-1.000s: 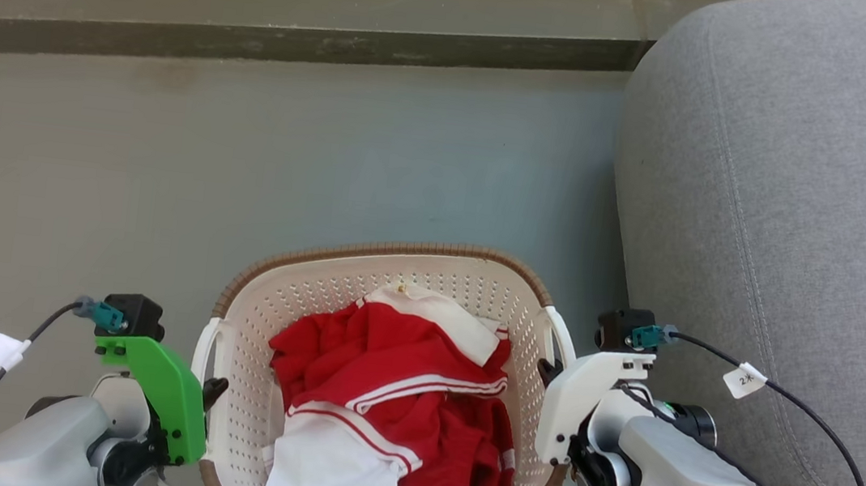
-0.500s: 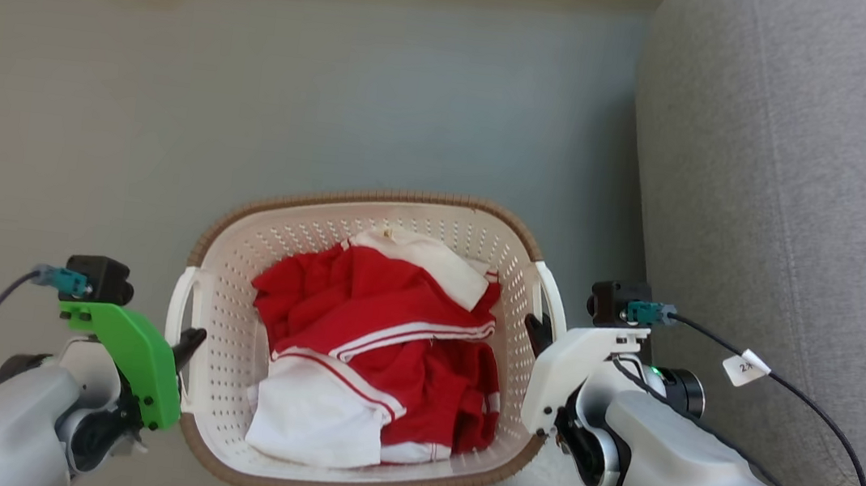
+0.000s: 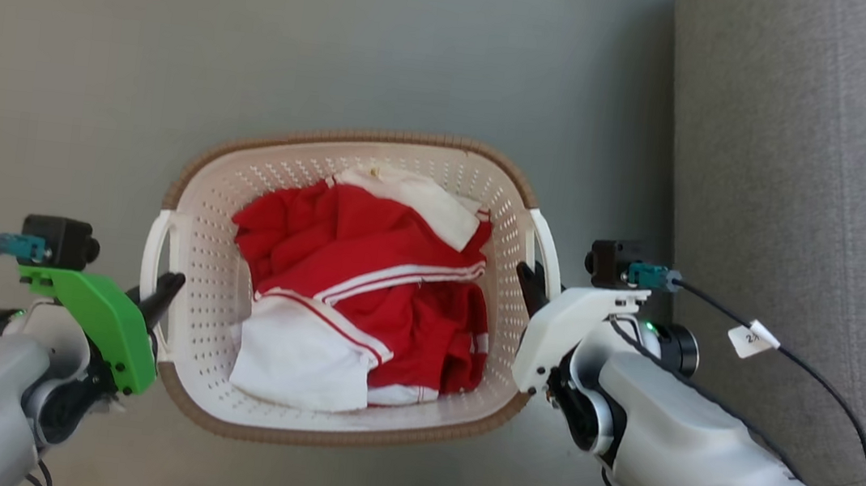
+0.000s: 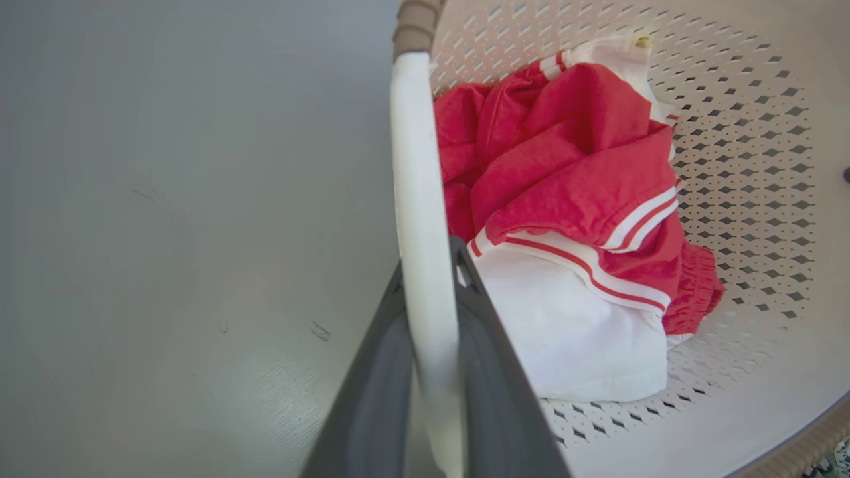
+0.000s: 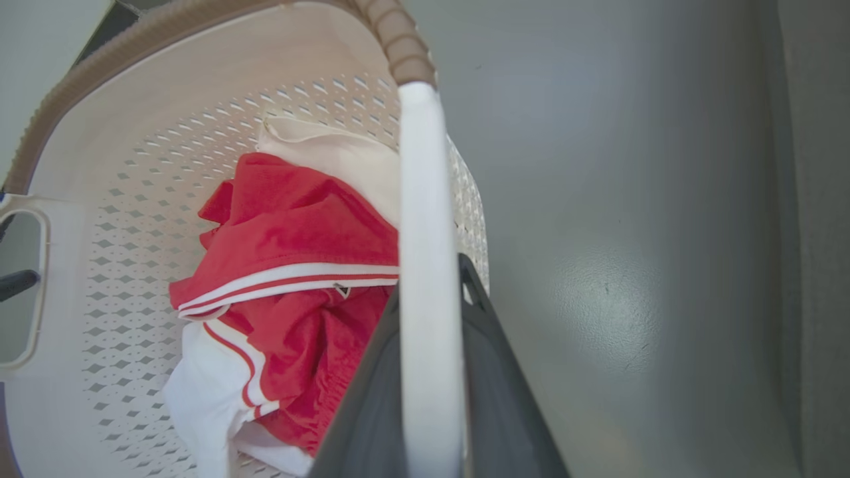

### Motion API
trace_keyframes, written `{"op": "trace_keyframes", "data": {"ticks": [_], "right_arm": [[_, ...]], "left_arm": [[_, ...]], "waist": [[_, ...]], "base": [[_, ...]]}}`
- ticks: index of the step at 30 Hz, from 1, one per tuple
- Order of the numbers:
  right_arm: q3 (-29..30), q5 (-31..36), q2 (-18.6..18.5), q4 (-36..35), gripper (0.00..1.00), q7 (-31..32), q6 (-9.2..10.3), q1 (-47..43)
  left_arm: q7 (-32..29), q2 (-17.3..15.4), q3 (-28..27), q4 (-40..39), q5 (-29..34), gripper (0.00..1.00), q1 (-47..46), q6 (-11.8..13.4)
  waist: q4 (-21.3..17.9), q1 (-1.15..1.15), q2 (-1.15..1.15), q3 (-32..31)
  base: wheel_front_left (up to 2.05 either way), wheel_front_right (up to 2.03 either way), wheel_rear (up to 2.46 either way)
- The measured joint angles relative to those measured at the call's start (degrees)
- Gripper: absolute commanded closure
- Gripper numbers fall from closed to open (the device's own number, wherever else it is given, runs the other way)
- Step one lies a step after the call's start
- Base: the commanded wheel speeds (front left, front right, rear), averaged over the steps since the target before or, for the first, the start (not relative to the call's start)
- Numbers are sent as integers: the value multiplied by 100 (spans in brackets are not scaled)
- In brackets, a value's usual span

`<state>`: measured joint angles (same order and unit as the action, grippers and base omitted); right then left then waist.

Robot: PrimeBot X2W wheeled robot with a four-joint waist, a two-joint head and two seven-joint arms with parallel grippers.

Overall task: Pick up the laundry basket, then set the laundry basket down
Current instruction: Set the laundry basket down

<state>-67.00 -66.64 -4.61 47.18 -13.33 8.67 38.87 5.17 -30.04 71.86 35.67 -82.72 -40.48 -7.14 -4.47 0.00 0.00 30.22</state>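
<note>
Two grasps are active. My left gripper (image 3: 165,290) is clamped on the left loop handle (image 4: 418,166). My right gripper (image 3: 531,275) is clamped on the right loop handle (image 5: 425,199). The laundry basket (image 3: 334,434) hangs between them, containing red and white clothes (image 3: 363,284). Below it lies the grey floor (image 3: 98,34); I cannot confirm contact. A grey sofa (image 3: 818,156) stands just right of the basket.

One laundry basket (image 3: 347,135), with two white loop handles: left handle (image 3: 152,244), right handle (image 3: 549,244). Two grippers: left gripper (image 3: 165,287), right gripper (image 3: 529,274). One heap of red-and-white clothes (image 3: 362,292); how many pieces I can't tell. One grey sofa (image 3: 813,197).
</note>
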Motion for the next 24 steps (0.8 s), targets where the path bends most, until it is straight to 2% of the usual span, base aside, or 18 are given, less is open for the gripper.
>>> {"op": "trace_keyframes", "data": {"ticks": [17,24], "right_arm": [[227,7,75,260,100,-78,-19,486],[547,220,83,236,100,-77,-52,798]], "left_arm": [[393,-390,-115,-717,19,100,-310,0],[533,-564,-124,-968,33,100,-550,1]], "waist": [[-10,0,0,1048],[-10,0,0,1442]], "base": [[0,0,0],[0,0,0]]}}
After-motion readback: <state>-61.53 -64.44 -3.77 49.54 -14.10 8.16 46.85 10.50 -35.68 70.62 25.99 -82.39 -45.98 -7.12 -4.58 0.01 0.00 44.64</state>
